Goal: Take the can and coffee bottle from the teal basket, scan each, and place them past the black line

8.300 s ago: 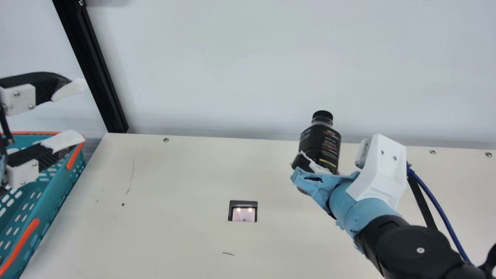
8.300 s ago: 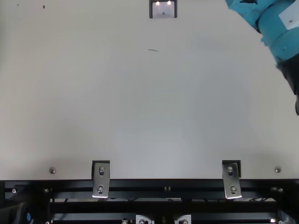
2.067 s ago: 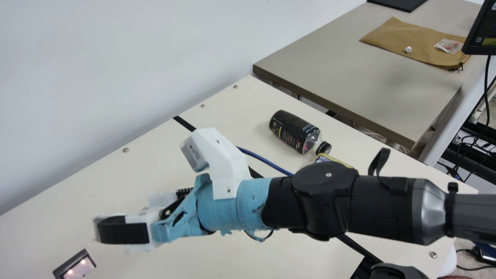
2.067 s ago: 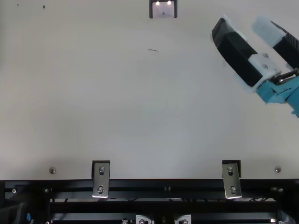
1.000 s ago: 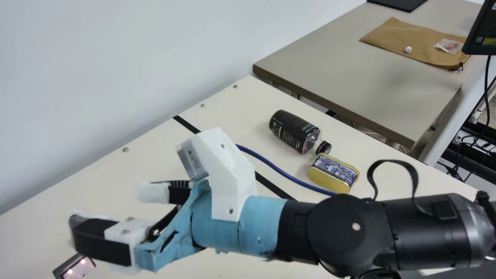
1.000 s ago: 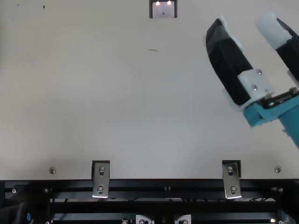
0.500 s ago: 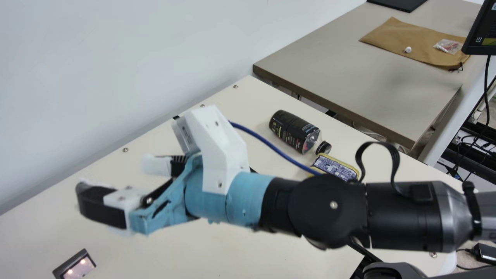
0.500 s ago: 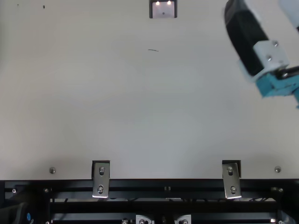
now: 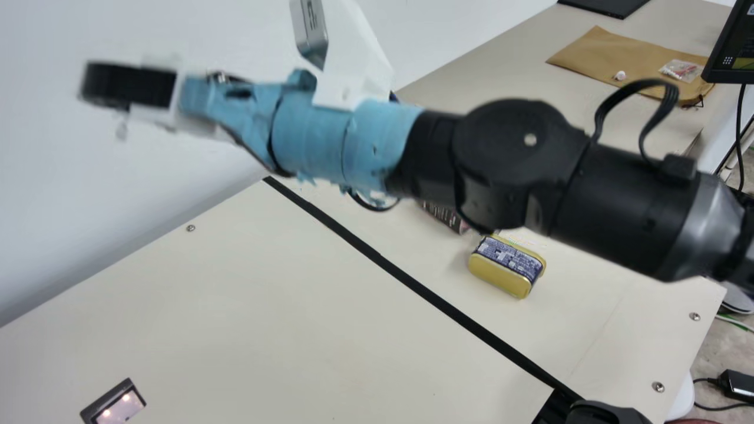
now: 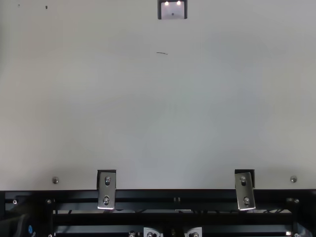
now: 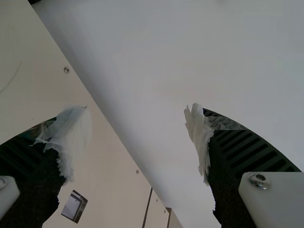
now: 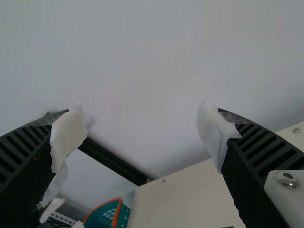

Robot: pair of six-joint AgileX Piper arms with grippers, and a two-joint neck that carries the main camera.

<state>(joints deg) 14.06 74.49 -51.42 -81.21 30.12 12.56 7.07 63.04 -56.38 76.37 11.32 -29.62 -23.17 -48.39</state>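
Observation:
In the main view my right gripper is raised before the wall, and its arm crosses above the table's far part. The right wrist view shows that gripper open with nothing between its taped fingers. The yellow can lies beyond the black line. Next to it is the dark coffee bottle, on its side and mostly hidden behind the arm. My left gripper stands open and holds nothing. Part of the teal basket shows in the right wrist view.
The scanner sits in the cream table, on the near side of the line. Past the table's far edge is a grey-brown table with a brown bag. A white wall borders the back.
The camera has turned right. The bottle, earlier in my right gripper, was lying beyond the line by 2.1 s ago. The right arm has since risen and left the top view, uncovering the can.

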